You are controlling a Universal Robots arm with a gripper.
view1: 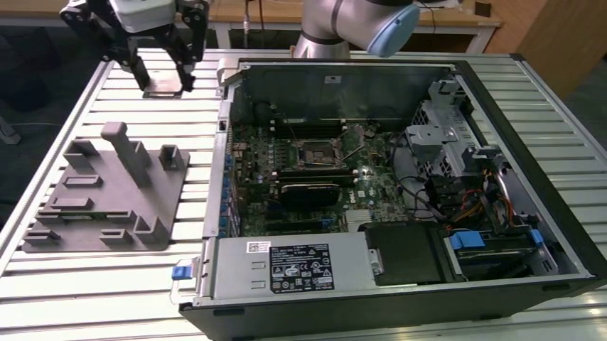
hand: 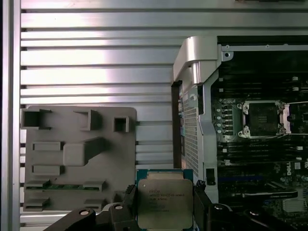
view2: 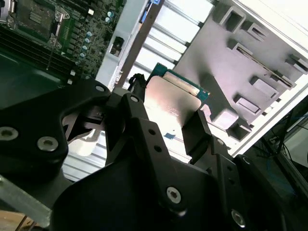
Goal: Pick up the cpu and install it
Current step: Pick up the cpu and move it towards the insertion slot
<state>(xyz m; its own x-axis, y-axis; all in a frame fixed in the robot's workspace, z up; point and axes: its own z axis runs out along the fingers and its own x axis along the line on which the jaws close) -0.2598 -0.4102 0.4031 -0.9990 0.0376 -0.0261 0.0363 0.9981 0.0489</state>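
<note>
Three views, taken at the same moment. In the exterior view the gripper hangs over the slatted table in the upper part of the frame, toward the exterior view's left. It is beyond the grey tray and outside the open computer case. A small pale slab between its fingertips looks like the cpu, though it is hard to make out there. In the second wrist view the fingers are closed narrowly on two opposite edges of the cpu. Its silver lid faces the camera and a green rim shows along one side. The black gripper body masks where the pads actually meet the chip. In the first wrist view the cpu sits clamped between the fingers, just beside the tray and well apart from the socket on the motherboard. The frame cuts off the chip's near edge. I judge the chip light, stiff and thin, with a slick lid and a delicate underside, so the edges are the right place to hold it. The underside is hidden, and I cannot tell whether the socket's frame is open.
</note>
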